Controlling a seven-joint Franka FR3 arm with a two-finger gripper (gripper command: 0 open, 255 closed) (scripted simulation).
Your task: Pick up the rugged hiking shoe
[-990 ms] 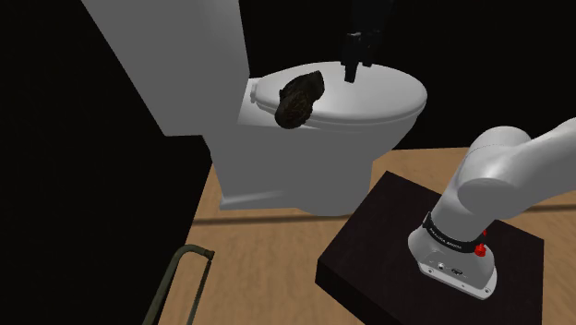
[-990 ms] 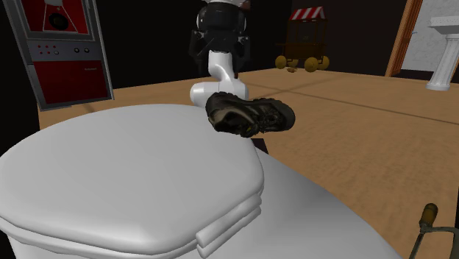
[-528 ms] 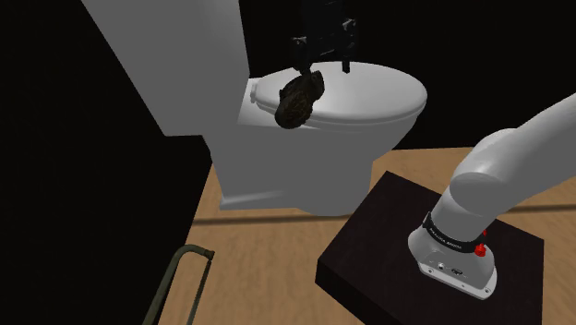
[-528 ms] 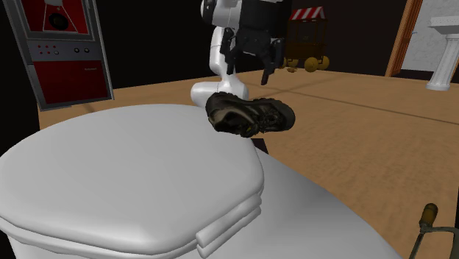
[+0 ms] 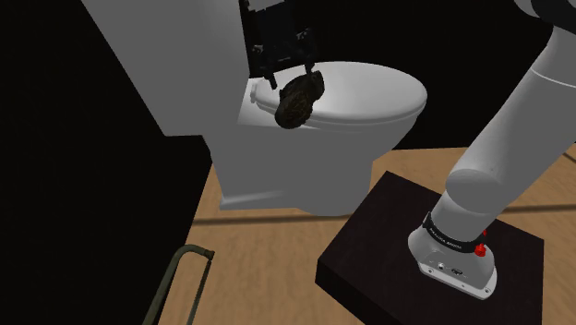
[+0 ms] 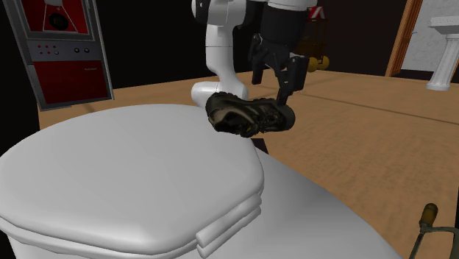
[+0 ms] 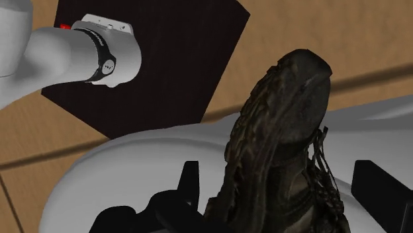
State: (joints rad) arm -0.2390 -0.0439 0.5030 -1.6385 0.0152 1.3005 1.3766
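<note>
dark brown laced hiking shoe (image 5: 299,99) — resting on the white toilet lid (image 5: 378,92), near its hinge.

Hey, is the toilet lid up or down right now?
Down: the toilet lid lies flat and closed, with the dark shoe resting on it.

White toilet (image 5: 369,97) on a wood floor (image 6: 368,140), with a red arcade-looking machine (image 6: 70,73) and white column (image 6: 446,55) further back.

The claw (image 6: 270,87) has swung across and lowered astride the shoe (image 6: 250,116).
</note>
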